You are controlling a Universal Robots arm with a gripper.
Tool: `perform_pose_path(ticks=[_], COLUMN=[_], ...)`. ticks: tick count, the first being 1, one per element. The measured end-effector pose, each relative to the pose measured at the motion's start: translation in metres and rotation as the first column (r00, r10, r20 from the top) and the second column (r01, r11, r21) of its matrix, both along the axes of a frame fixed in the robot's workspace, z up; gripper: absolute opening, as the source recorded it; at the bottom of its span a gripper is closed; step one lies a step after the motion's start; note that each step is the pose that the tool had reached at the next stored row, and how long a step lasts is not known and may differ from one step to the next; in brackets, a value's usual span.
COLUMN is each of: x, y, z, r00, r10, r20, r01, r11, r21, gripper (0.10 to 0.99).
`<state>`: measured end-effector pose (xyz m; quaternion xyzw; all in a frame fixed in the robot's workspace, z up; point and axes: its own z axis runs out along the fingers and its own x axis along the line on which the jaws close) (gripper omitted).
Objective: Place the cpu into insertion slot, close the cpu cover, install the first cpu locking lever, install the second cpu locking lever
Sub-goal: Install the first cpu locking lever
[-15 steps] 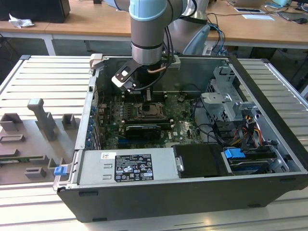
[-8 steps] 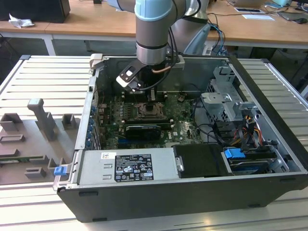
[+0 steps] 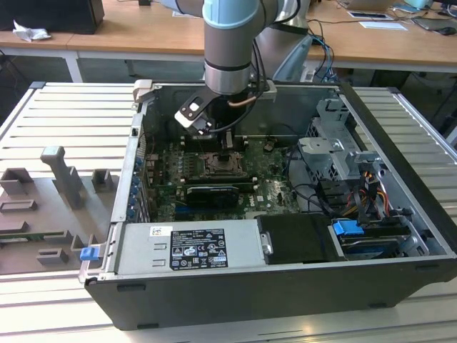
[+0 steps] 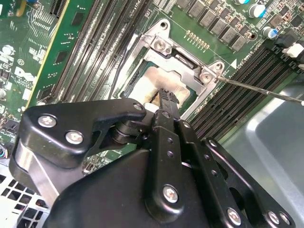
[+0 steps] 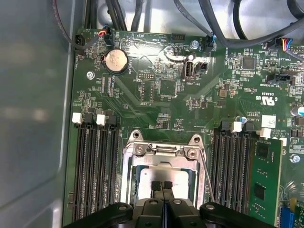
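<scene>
Inside the open computer case (image 3: 214, 300), on the motherboard (image 5: 166, 104), the cpu cover (image 5: 164, 151) lies flat around the seated cpu (image 5: 142, 178). The gripper (image 5: 162, 186) holds its fingers closed together, empty, at the cpu's top. One thin locking lever (image 4: 256, 89) stands free, so I judge the cover step nearly done; latching the lever calls for a fine sideways hook

open computer case (image 3: 285, 296), green motherboard (image 5: 156, 111), coin battery (image 5: 116, 61)

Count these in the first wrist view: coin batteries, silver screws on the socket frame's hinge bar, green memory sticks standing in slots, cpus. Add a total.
coin battery: 1
silver screws on the hinge bar: 2
green memory stick: 1
cpu: 1
Total: 5
</scene>
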<state>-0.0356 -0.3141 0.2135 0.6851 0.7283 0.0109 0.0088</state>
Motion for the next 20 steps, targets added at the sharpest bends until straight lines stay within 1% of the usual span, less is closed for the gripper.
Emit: perform_pose_path(ticks=[3, 17, 20], x=[0.0, 0.0, 0.0], y=[0.0, 0.0, 0.0], z=[0.0031, 0.0092, 0.0147], r00=[1.0, 1.0, 1.0], r10=[0.0, 0.0, 0.0], r20=[0.0, 0.0, 0.0], r01=[0.0, 0.0, 0.0], r11=[1.0, 1.0, 1.0], r21=[0.0, 0.0, 0.0], gripper=[0.106, 0.106, 0.106])
